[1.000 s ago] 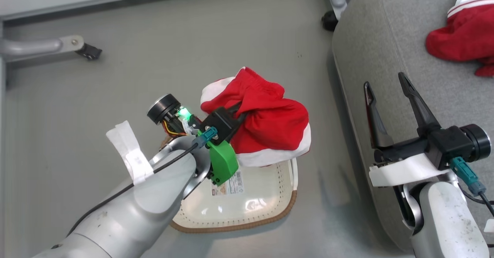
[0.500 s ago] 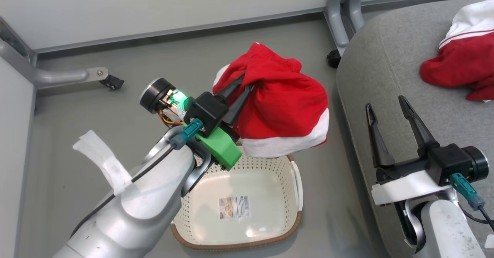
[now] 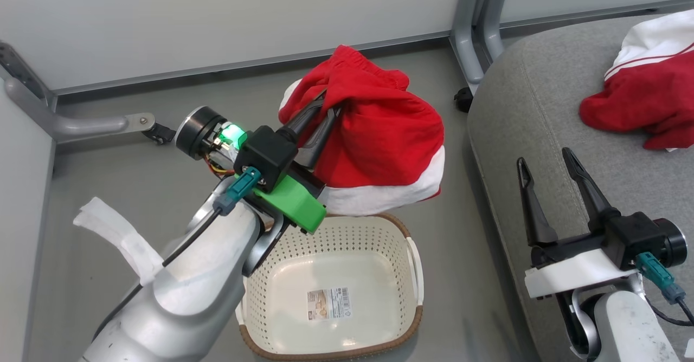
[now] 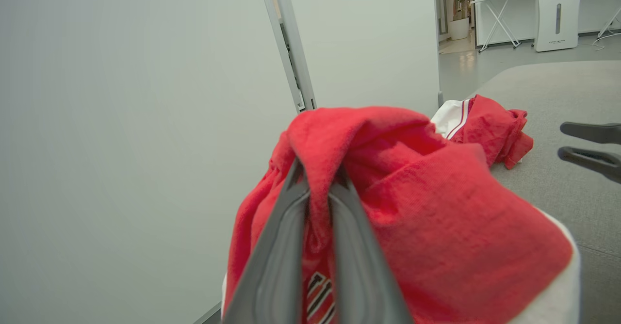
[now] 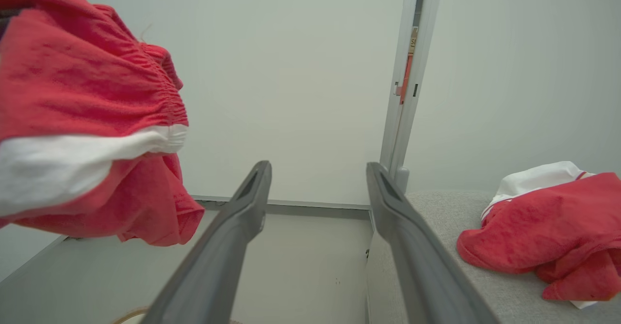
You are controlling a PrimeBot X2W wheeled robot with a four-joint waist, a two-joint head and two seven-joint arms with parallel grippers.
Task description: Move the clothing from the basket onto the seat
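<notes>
- Up over the far end of the basket, my left jaws are clamped on a fold of the red garment. It hangs bunched up in the air with its white hem at the bottom.
- From the left wrist view, both left fingers sit really close together with red cloth squeezed between them. A black-and-white striped bit peeks out low down between them.
- The basket sits on the grey floor, and you can see the label on its bottom.
- My right jaws are spread wide with only air between them. Those right fingers sit over the near edge of the seat.
- The seat is just to the right of the basket, with a strip of floor between them.
- The other red garment lies crumpled on the seat, white part toward the far side, well apart from my right jaws.
- From the right wrist view, the held garment dangles at the upper left and the other one rests on the seat at the lower right.
- A grey metal leg with a caster stands on the floor off to the left, by the wall.
</notes>
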